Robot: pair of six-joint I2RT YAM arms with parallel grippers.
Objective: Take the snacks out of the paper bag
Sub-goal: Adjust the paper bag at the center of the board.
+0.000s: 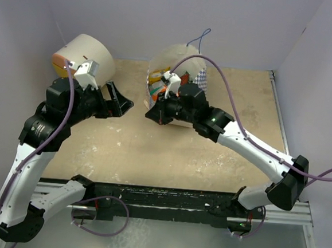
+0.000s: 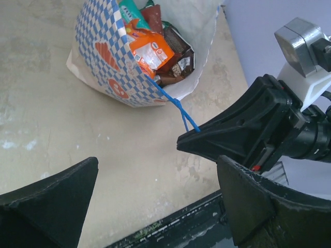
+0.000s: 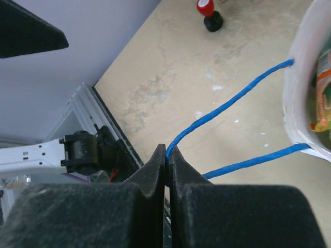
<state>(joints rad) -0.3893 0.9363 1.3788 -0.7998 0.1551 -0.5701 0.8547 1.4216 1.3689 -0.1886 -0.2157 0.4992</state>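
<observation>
Well, the white paper carrier bag (image 2: 98,57), with its blue-and-white chequered band and orange round logo, sits near the middle of the table's far edge, on the beige speckled table (image 1: 152,157). Its mouth gapes open. The snacks lie inside it as a heap of small crinkly foil packets. An orange packet (image 2: 150,49) lies against the chequered wall, a dark brown packet (image 2: 181,54) is beside it, and a light-green packet (image 2: 129,9) is further in. Every packet that shows lies within the bag's walls.

The right gripper (image 3: 166,155) is at the near side of the bag. Its black jaws are pressed together on the thin blue cord handle (image 3: 227,106), pinching it at the bend of the loop. The loop's two strands run almost straight from the fingertips to the bag's rim.

The left gripper (image 1: 120,100) hovers just beside the right one, on the side toward the table's left edge. Its jaws are spread wide with nothing between them, and it is apart from the bag.

A second blue cord loop (image 1: 201,38) rises from the bag's far rim against the back wall. A large cream cylinder with an orange end (image 1: 85,57) lies at the far-left corner, behind the left arm's wrist. A small red-and-black object (image 3: 208,13) shows only in the right wrist view, standing on the table top well apart from the bag.
</observation>
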